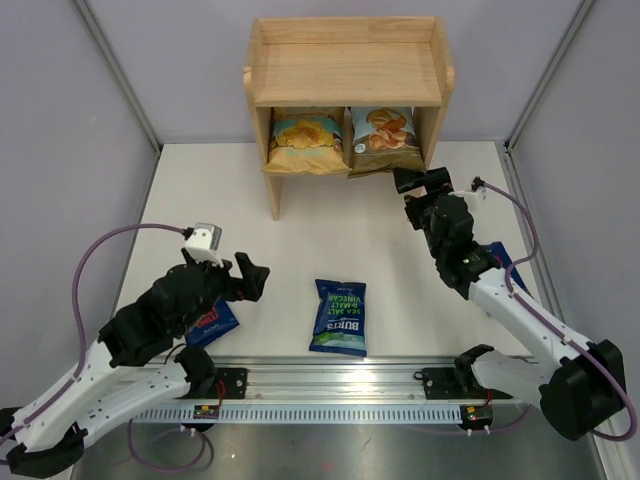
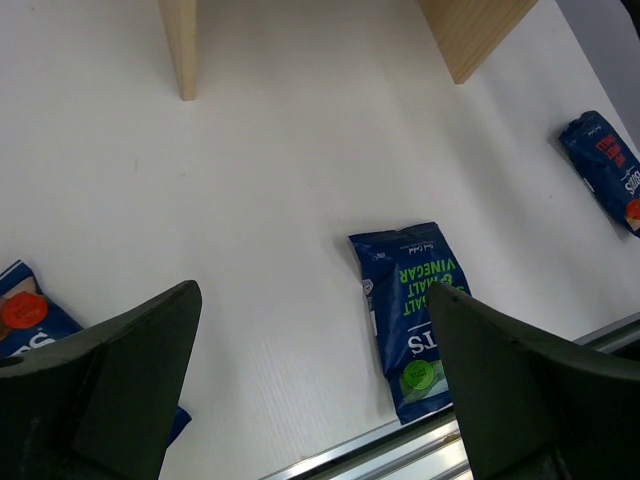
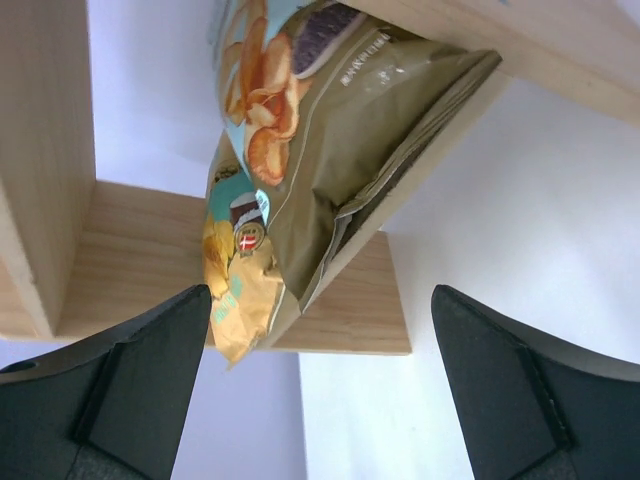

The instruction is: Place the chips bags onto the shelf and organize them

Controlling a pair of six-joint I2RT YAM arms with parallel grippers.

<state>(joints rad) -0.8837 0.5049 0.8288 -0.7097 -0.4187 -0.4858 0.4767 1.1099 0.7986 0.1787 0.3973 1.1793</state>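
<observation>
From above, the shelf (image 1: 345, 70) stands at 12 o'clock on the white table (image 1: 330, 230), its top tier bare. In its lower tier the yellow chips bag (image 1: 306, 140) and the cassava chips bag (image 1: 386, 138) stand upright, side by side and touching, the cassava bag at 3 o'clock of the yellow one. The green-lettered Burts bag (image 1: 339, 316) lies flat at 6 o'clock, just beside the mounting rail (image 1: 340, 385). At 8 o'clock one red-lettered Burts bag (image 1: 213, 322) is partly covered by the left arm. At 4 o'clock the other Burts bag (image 1: 505, 262) shows only a corner under the right arm. The left gripper (image 1: 252, 277) hangs spread and empty between the first red-lettered bag and the green-lettered one. The right gripper (image 1: 423, 178) sits just at 5 o'clock of the cassava bag, parted, gripping nothing.

In the left wrist view the fingers stand wide apart over bare table. The green-lettered bag lies at 4 o'clock, partly behind the right-hand finger. One red-lettered bag peeks in at 9 o'clock, the other lies far off at 2 o'clock, and two shelf legs show at 12.

In the right wrist view the fingers are wide apart with nothing between them. The cassava bag fills 12 o'clock under the shelf board, with the yellow bag's corner just beyond it.
</observation>
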